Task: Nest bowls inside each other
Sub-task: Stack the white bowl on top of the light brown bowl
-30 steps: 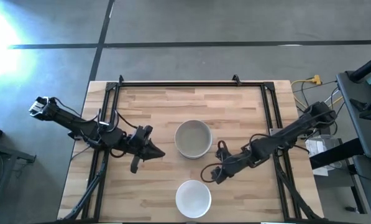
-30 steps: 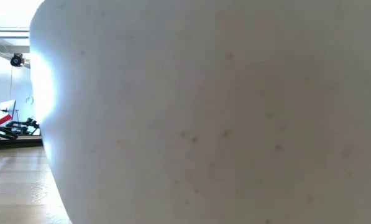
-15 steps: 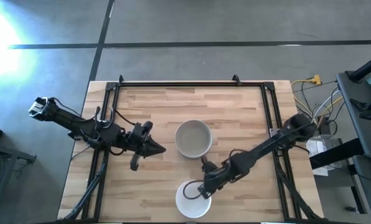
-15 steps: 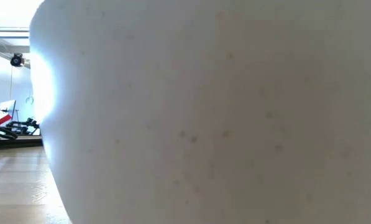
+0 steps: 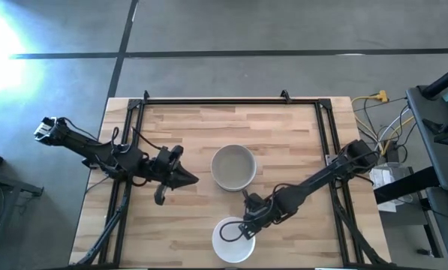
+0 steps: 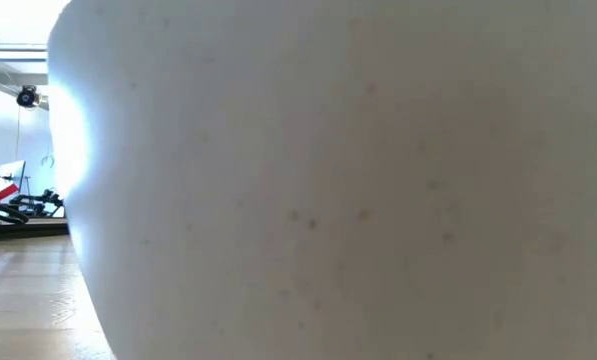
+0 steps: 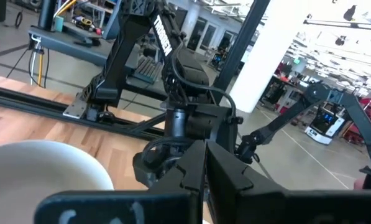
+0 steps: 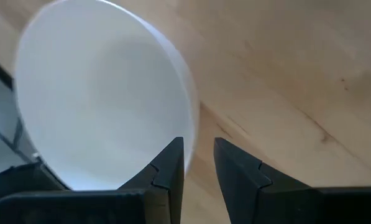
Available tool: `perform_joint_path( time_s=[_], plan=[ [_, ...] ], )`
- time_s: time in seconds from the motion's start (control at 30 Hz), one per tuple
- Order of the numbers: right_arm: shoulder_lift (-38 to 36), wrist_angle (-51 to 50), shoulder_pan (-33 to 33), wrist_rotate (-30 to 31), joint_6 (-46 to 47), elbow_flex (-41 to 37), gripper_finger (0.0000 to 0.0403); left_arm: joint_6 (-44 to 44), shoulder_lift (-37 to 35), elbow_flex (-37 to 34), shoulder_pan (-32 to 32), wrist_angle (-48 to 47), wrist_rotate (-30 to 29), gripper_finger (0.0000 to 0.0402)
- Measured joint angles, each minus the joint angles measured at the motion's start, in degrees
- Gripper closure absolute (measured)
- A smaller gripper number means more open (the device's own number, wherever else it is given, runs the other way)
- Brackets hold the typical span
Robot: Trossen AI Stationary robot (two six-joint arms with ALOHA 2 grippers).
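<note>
A white bowl [image 5: 233,241] stands on its base at the table's near edge; its wall [image 6: 358,180] fills the low view. A pale grey bowl [image 5: 233,166] stands at the table's centre and also shows in the left wrist view [image 7: 42,171]. My right gripper [image 5: 237,232] points steeply down at the white bowl's right rim [image 8: 191,118], open. One finger [image 8: 171,165] is over the bowl's inside and the other finger [image 8: 235,171] is over the table outside. My left gripper [image 5: 193,179] hovers shut and level, left of the centre bowl.
A black frame rail [image 5: 231,100] runs along the table's far edge, with side rails [image 5: 330,142] left and right. Bare wood [image 5: 284,135] lies around both bowls. Cables and equipment [image 5: 389,150] sit beyond the right edge.
My right gripper has gone toward the table's near edge and a little left, sinking and tipping more steeply down, until its fingers stand over the white bowl's rim. Both bowls have stayed in place.
</note>
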Motion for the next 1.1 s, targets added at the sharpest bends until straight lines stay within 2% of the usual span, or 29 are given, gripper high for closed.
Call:
perform_joint_path(
  time_s=[0.97,1.1],
  plan=[
    [0.16,5.95,0.0,-2.07,-1.51,-3.1,0.0319,0.02,0.07,-0.17,0.02,-0.08,0.03,0.0402],
    [1.87,7.56,-0.03,-4.16,-2.21,-3.13,0.0319,0.03,0.07,-0.17,0.07,-0.08,0.02,0.0402]
  ],
)
